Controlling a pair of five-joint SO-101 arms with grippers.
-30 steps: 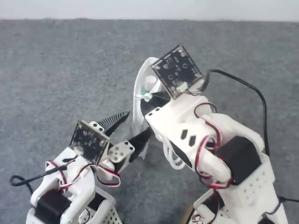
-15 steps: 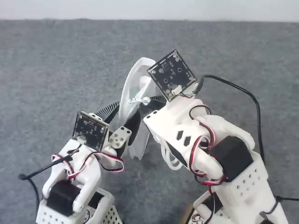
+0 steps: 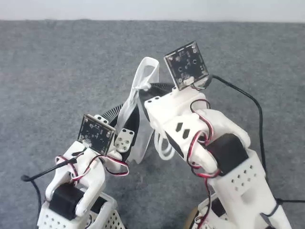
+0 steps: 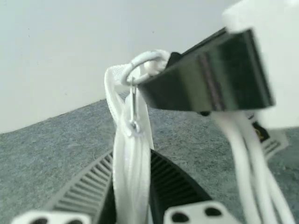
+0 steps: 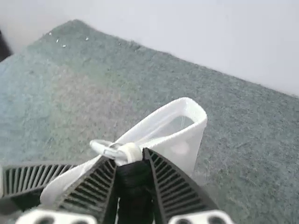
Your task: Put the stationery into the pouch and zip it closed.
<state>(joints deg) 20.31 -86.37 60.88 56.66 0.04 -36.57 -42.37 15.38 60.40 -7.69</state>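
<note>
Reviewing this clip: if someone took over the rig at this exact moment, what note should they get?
Grippers: the left gripper is shut on the pouch near one end. The right gripper is shut on the zipper pull.
Things: the pouch is held up between the two arms over the grey table. The stationery cannot be made out inside.
Done: the stretch between the grippers looks flat, so it is likely zipped.
Left: the end beyond the pull gapes open. The pull probably needs drawing to that end.
</note>
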